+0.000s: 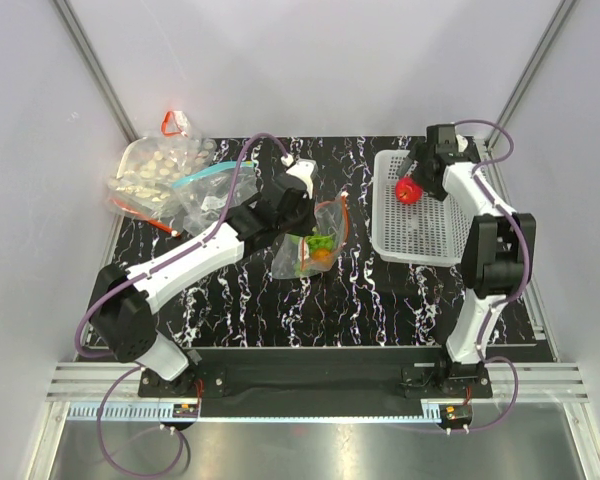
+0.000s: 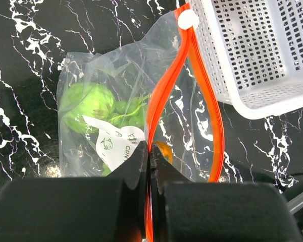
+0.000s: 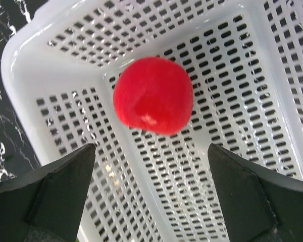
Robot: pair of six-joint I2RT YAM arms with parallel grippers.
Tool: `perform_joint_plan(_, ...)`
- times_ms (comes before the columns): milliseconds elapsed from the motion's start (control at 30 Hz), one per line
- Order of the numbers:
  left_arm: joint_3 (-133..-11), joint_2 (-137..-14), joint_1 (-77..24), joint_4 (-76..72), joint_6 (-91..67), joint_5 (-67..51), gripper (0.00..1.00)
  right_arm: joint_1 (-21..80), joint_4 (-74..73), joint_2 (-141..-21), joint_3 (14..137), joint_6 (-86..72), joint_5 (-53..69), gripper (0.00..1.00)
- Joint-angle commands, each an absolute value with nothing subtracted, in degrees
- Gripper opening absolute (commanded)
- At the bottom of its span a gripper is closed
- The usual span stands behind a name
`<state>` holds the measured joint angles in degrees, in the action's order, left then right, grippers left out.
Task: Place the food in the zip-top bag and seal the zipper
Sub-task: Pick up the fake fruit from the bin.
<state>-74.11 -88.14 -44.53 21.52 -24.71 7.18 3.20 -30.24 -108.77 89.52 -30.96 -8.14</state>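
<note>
The zip-top bag (image 1: 315, 245) (image 2: 116, 101) lies at the middle of the black marbled table with its mouth gaping. Inside it show a green roundish piece (image 2: 88, 103), green grapes (image 2: 129, 111) and an orange ball (image 2: 165, 149). My left gripper (image 1: 302, 222) (image 2: 151, 146) is shut on one side of the red-orange zipper (image 2: 159, 96). The red round fruit (image 1: 408, 190) (image 3: 153, 96) rests in the white basket (image 1: 395, 235) (image 3: 252, 80). Just over the fruit, my right gripper (image 1: 417, 175) (image 3: 150, 151) is open and its fingers (image 3: 65, 186) do not touch it.
At the back left lie a bag of pale beige pieces (image 1: 158, 168) and a clear bag with a teal zipper (image 1: 215, 185). A small red item (image 1: 172, 122) sits by the back wall. The basket's corner (image 2: 252, 60) stands close to the bag's mouth.
</note>
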Motion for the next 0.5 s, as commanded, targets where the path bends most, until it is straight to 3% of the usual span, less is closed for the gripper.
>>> perform_joint_plan(0, -73.57, -85.43, -44.30, 18.46, -23.55, 8.17, 0.00, 2.64, -32.17, -112.14, 95.97, -32.43, -9.67, 1.00)
perform_joint_plan(233, -73.21, -85.87, -44.38, 17.93, -23.29, 7.74, 0.00, 2.37, -35.68, -122.94, 105.81, -33.22, -9.40, 1.00)
perform_joint_plan(467, -72.77, -85.70, -44.30, 17.84, -22.94, 7.73, 0.00, 1.85, -32.26, -125.16, 103.71, -34.63, -10.37, 0.95)
